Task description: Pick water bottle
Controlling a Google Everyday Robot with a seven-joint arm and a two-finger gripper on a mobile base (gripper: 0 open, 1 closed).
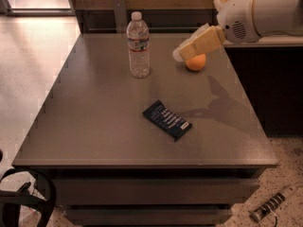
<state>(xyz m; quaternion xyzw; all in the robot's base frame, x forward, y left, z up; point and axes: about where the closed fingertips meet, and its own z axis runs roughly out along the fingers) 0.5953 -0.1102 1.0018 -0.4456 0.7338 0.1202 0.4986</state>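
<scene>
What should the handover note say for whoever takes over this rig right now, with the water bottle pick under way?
Pincer: up over the rear right of the table, overlapping the orange in the camera view, well apart from the bottle.
Water bottle: upright, capped, at the rear centre of the table, left of the pincer.
Also there: a dark snack packet lying flat nearer the front.
Done: nothing grasped; the bottle stands untouched.
Left: bring the pincer leftward to the bottle, grasp it, lift it.

Office break area, seemingly (speckled floor, power strip); the gripper hangs over its grey counter.
</scene>
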